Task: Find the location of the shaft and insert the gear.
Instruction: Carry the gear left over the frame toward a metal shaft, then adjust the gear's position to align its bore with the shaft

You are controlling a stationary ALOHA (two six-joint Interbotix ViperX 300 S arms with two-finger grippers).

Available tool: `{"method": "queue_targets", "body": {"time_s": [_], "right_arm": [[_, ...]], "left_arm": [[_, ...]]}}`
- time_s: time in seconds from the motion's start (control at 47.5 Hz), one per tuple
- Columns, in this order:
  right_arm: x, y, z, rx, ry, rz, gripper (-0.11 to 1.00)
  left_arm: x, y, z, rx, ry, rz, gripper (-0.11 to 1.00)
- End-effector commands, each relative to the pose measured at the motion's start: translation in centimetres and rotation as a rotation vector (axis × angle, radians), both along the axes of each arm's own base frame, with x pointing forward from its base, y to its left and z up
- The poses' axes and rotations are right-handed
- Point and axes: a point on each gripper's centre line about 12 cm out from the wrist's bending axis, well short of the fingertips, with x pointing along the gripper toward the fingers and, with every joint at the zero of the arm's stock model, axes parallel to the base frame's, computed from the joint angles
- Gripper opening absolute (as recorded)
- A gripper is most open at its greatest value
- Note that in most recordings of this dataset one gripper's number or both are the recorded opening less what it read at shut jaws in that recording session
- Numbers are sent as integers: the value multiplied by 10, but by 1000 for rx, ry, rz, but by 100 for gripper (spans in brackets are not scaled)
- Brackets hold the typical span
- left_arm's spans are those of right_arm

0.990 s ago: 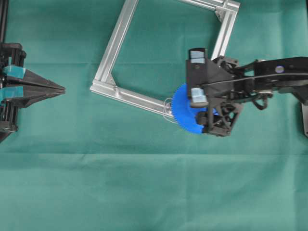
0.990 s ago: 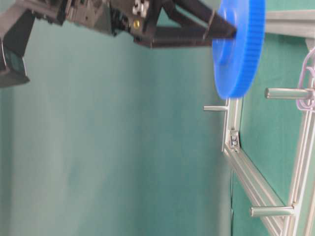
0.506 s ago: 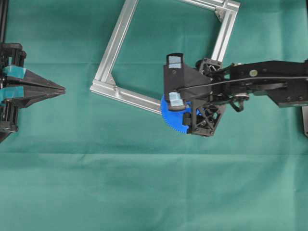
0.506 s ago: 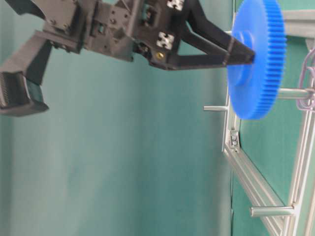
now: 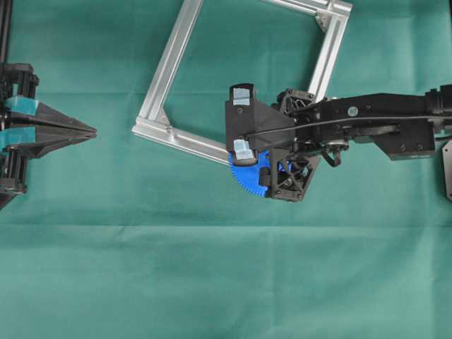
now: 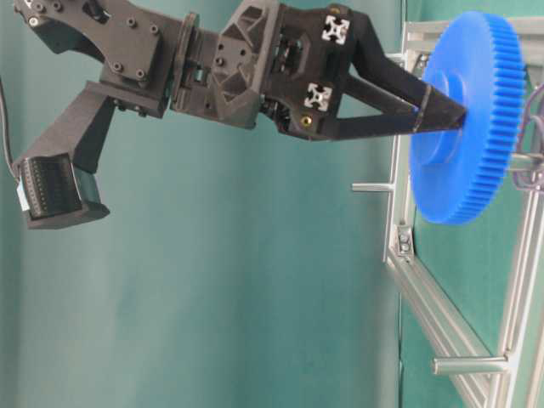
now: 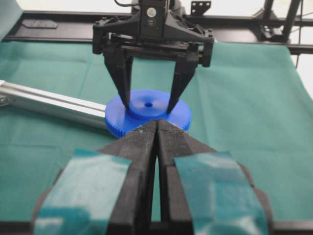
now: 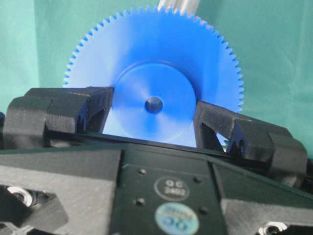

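My right gripper (image 6: 450, 110) is shut on the raised hub of the blue gear (image 6: 476, 144), one finger on each side of the hub (image 8: 154, 105). The gear (image 5: 244, 176) hangs flat, low over the near corner of the aluminium frame. Only a short stub of the shaft (image 6: 520, 159) shows below the gear, ringed by a pale wire loop (image 6: 534, 174). From overhead the shaft is hidden under gear and gripper. I cannot tell whether the pin has entered the gear's central hole (image 8: 153, 104). My left gripper (image 5: 92, 131) stays shut and empty at the far left, pointing at the gear (image 7: 146, 115).
The square aluminium frame (image 5: 169, 63) lies on the green cloth, reaching to the back edge. Other short pins (image 6: 374, 187) (image 6: 467, 365) stand up from its rails. A dark plate (image 5: 446, 169) sits at the right edge.
My right gripper has carried the gear left to the frame's near corner and lowered it toward the cloth, so the gear now covers most of the shaft. The left arm has not moved.
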Motion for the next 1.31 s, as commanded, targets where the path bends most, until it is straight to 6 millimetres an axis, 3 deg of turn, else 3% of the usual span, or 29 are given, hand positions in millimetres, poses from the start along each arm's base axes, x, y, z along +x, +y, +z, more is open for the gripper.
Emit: {"method": "queue_targets", "body": {"time_s": [0.0,0.801,1.285], "right_arm": [[8,1,16,-1,-63,4,69],[42,3,18,-33,-108,79,69],[43,-21,18,-94,-121,60,69]], "left_arm": [[4,0,10,0,-23,2,0],[4,0,10,2,-17,1,0],[3,1,9,-1,-12,3,0]]}}
